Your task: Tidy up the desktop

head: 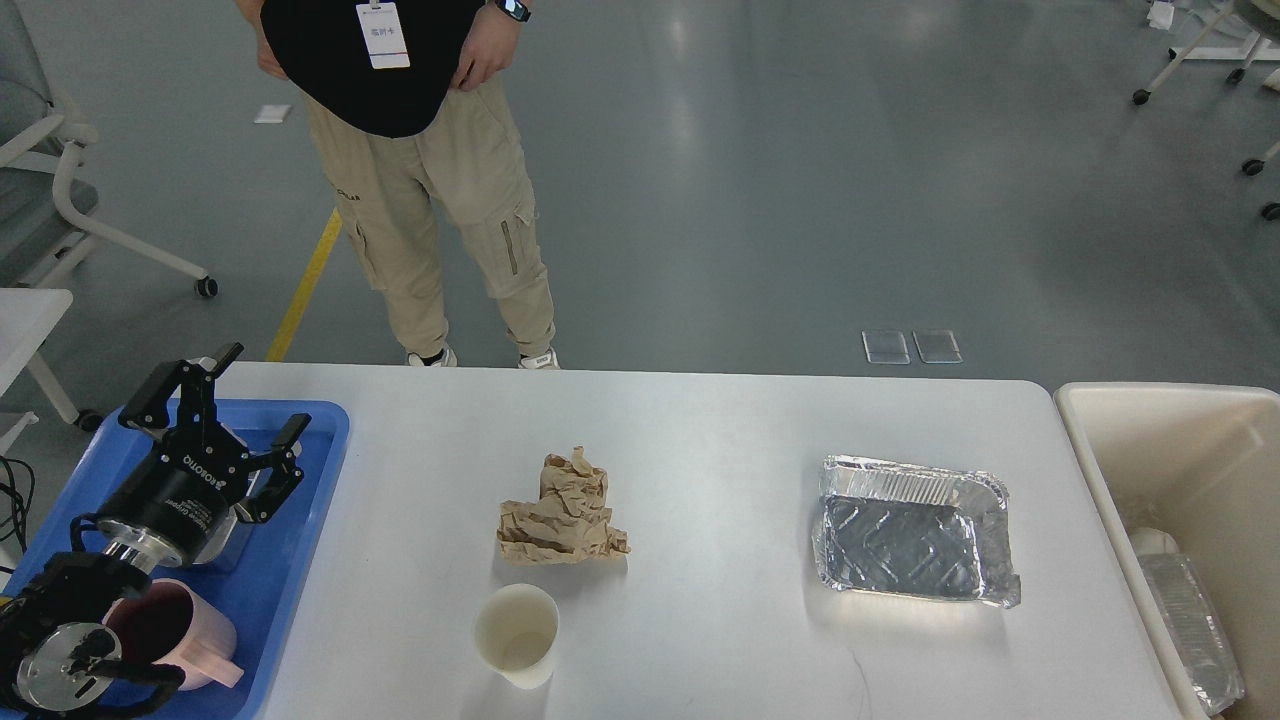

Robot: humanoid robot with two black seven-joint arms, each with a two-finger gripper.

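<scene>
Clearing the tabletop [700, 430] is what you are after, and from here your left gripper [215, 410] hangs over the blue tray [320, 440] with its fingers [285, 435] spread apart and nothing between them; your right arm is not in view at all. I judge the next sensible pick to be the paper cup [517, 635], which stands upright on the tabletop to the right of the fingers and nearer you than they are. Bring the fingers across above the tray's right rim before you lower, come down over the cup's mouth with one finger inside and one outside the wall, and close gently, since thin paper will likely fold under a hard squeeze. Mind the pink mug [170, 630] that sits in the tray just under your forearm; a careless swing could tip it. Right of the fingers at about their own depth lies the crumpled brown paper [562, 510], just beyond the cup and near enough that a wide approach could nudge it. Far to the right of the fingers rests the foil tray [915, 535], and past the tabletop's right end stands the beige bin [1150, 420] with some clear plastic in it, probably better reached by your other arm. Beyond the far edge, a person [430, 180] stands close to the tabletop, so keep your lifts low.
</scene>
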